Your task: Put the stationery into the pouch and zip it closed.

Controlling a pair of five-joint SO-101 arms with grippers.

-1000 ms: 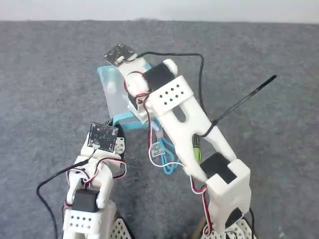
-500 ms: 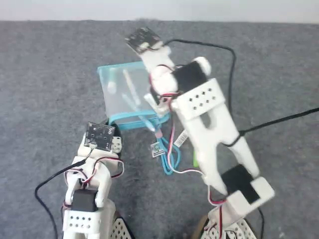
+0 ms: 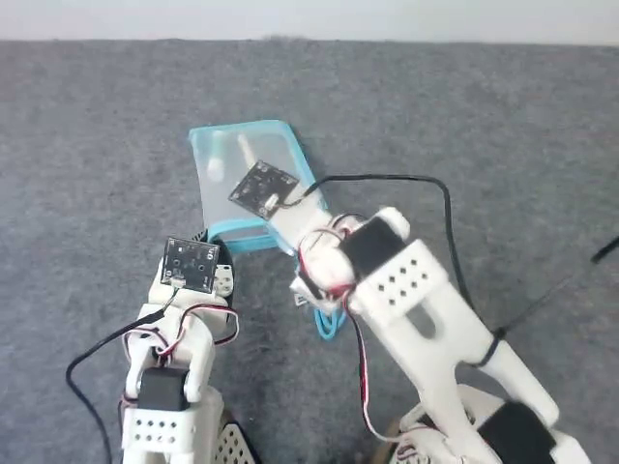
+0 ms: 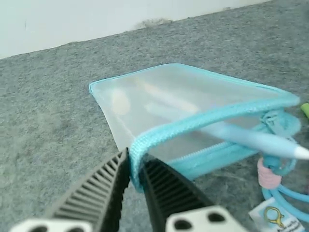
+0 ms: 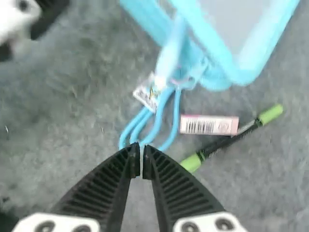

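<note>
I see left gripper (image 4: 135, 166) clamped on pouch (image 4: 193, 96) rim, blue pen (image 4: 251, 138) poking from mouth. Right gripper (image 5: 137, 150) jaws pressed together at blue cord (image 5: 159, 116); green pen (image 5: 227, 140) beside.

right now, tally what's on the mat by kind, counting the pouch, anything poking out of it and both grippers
pouch: 1
pens (light blue pen poking out, green pen loose): 2
blue cord: 1
pink label: 1
grippers (left gripper, right gripper): 2
total: 7
</note>
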